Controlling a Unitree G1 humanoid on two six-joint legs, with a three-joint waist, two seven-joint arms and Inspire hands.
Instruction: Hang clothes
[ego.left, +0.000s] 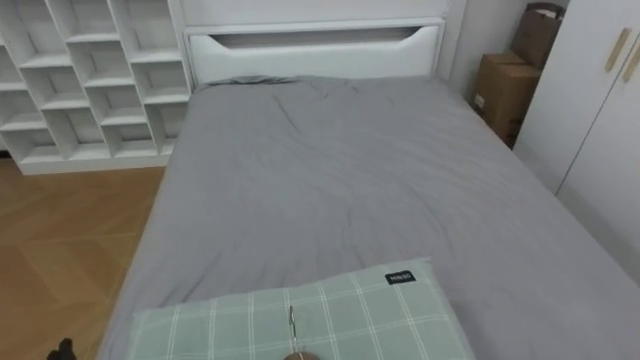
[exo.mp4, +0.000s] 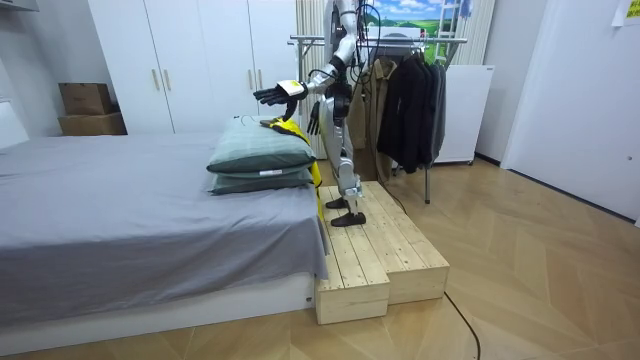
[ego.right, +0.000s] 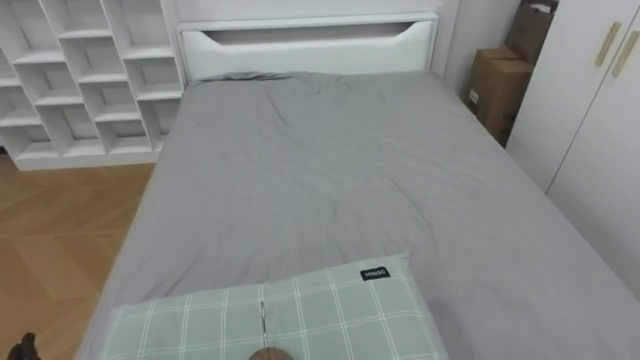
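The robot faces a grey bed from a wooden platform, with a rack of dark clothes behind it. A yellow garment lies by the green checked pillows, where a hanger hook shows. The left hand is held out over the pillows, fingers spread. The right hand hangs low, and I cannot tell its state.

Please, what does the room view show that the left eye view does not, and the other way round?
Room view: the robot stands on a pale wooden plank platform at the bed's foot, its left hand held out open toward the bed; behind it, a metal clothes rack with dark hanging garments.
Left eye view: the white cube shelving beside the bed and a thin metal hook over the pillow.
Both: the bed's grey sheet, the green checked pillow, white wardrobe doors, brown cardboard boxes.
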